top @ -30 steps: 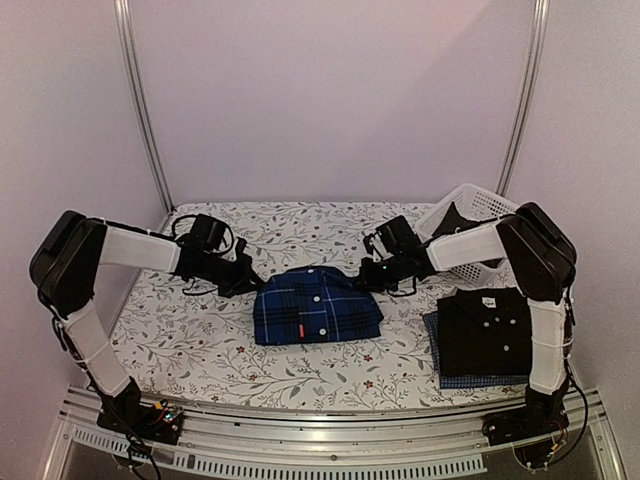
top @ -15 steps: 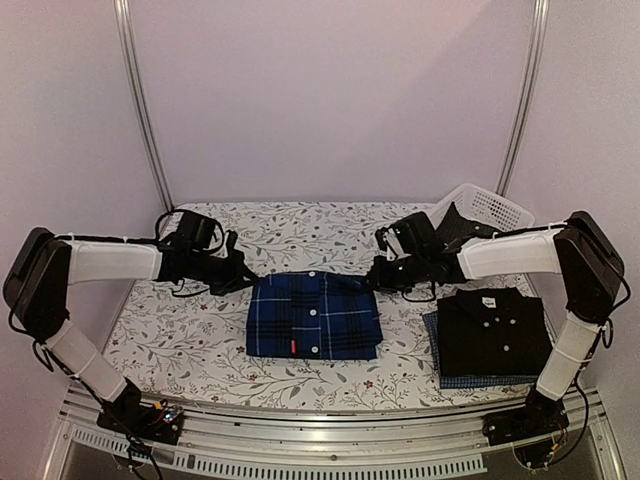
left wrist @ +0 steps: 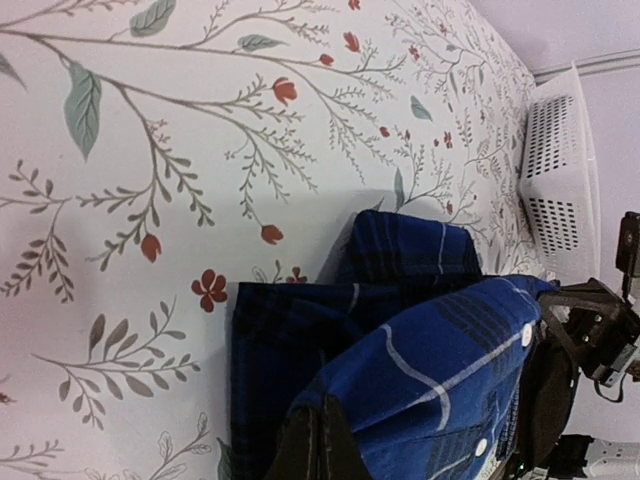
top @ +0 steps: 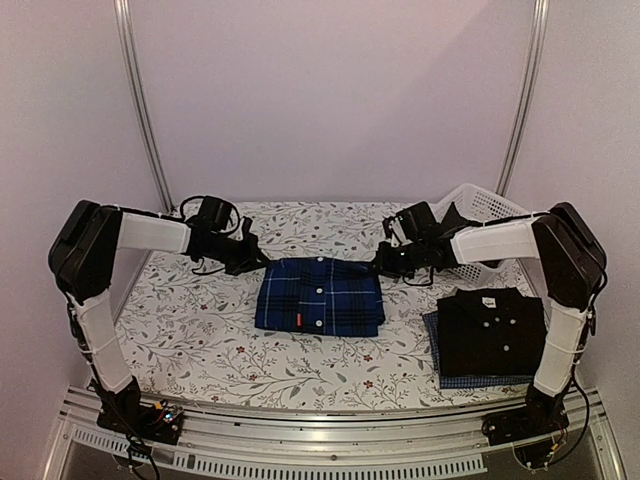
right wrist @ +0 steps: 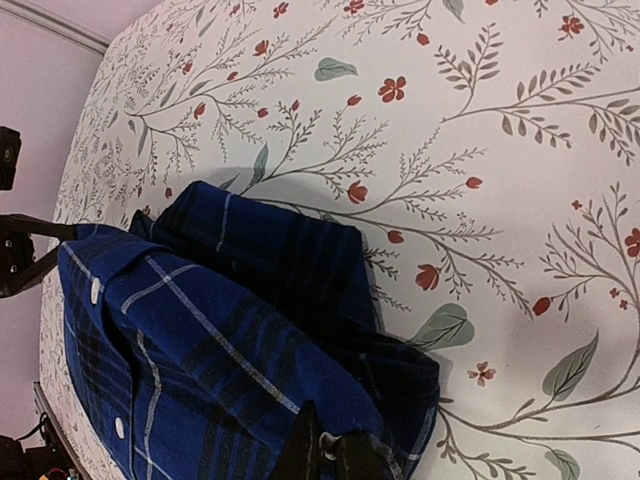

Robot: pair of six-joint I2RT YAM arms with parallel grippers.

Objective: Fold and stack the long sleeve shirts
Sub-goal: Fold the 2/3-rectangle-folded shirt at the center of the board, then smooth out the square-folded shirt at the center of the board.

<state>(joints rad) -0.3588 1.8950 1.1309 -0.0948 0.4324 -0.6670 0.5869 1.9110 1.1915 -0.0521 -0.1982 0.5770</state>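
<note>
The dark blue plaid shirt (top: 320, 296) lies folded mid-table with its far edge lifted. My left gripper (top: 260, 262) is shut on its far left corner; in the left wrist view my left gripper (left wrist: 322, 440) pinches the plaid cloth (left wrist: 440, 360). My right gripper (top: 382, 262) is shut on the far right corner; in the right wrist view my right gripper (right wrist: 330, 445) grips the plaid cloth (right wrist: 220, 330). The black shirt (top: 488, 328) with white buttons lies folded on the fine blue check shirt (top: 460, 380) at the right.
A white lattice basket (top: 478, 212) stands at the back right behind my right arm, with dark cloth in it; it also shows in the left wrist view (left wrist: 560, 170). The floral tablecloth (top: 180, 320) covers the table. Metal posts stand at both back corners.
Both grippers have moved toward the back of the table with the plaid shirt's far corners. The shirt has shifted slightly back and its far edge is raised.
</note>
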